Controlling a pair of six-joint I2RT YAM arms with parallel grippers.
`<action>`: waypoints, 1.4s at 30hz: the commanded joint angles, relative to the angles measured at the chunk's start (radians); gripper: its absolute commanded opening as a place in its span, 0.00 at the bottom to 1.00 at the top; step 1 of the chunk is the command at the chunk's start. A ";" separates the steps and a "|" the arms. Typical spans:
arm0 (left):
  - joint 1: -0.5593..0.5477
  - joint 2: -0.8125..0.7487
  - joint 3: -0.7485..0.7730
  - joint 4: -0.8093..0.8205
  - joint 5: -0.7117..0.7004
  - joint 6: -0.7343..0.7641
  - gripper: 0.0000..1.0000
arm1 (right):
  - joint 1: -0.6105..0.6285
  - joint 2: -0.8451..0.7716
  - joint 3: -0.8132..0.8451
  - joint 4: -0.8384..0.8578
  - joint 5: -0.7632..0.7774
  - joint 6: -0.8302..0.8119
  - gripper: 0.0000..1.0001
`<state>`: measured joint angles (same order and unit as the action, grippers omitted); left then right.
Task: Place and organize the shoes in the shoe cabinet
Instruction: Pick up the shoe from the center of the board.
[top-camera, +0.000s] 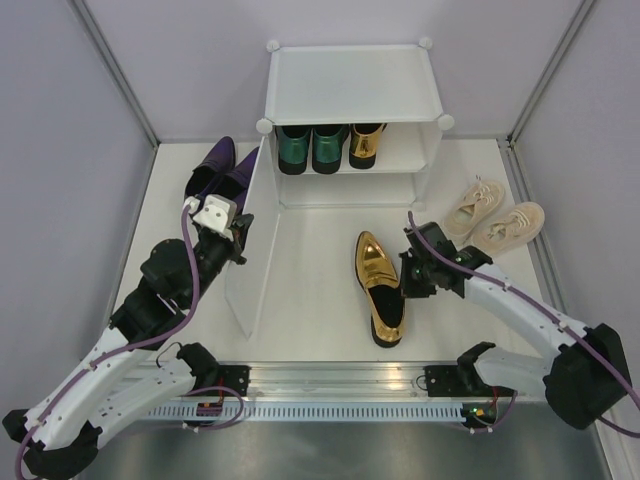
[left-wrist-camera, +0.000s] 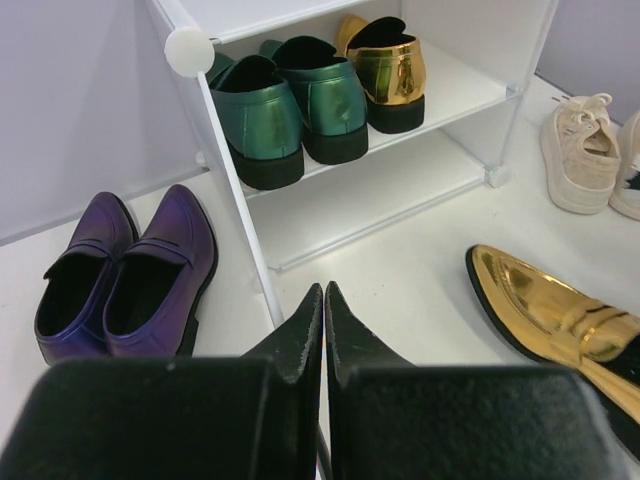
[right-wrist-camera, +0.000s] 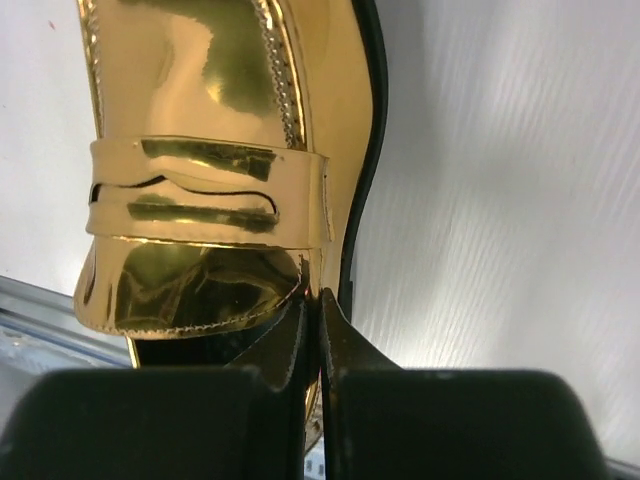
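Note:
The white shoe cabinet stands at the back with its frosted door panel swung open toward me. Its upper shelf holds the two green loafers and one gold loafer. My left gripper is shut on nothing, high above the table. My right gripper is shut on the side wall of the second gold loafer, which lies on the table; one finger is inside the shoe. The purple shoes lie left of the cabinet. The beige sneakers lie to its right.
The cabinet's lower shelf has nothing on it. Grey walls enclose the table on three sides. A metal rail runs along the near edge between the arm bases.

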<state>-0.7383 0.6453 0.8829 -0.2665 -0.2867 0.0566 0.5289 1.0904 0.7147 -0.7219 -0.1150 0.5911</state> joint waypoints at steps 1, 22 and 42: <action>-0.013 0.014 -0.042 -0.134 -0.005 0.014 0.02 | 0.014 0.083 0.159 0.081 0.024 -0.166 0.01; -0.035 0.016 -0.047 -0.132 -0.026 0.017 0.02 | 0.017 0.283 0.365 0.142 0.097 -0.294 0.61; -0.042 0.024 -0.048 -0.134 -0.045 0.025 0.02 | 0.529 -0.327 -0.121 0.316 0.584 0.009 0.98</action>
<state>-0.7757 0.6464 0.8768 -0.2661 -0.3157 0.0570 0.9802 0.7517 0.6003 -0.4686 0.2848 0.5255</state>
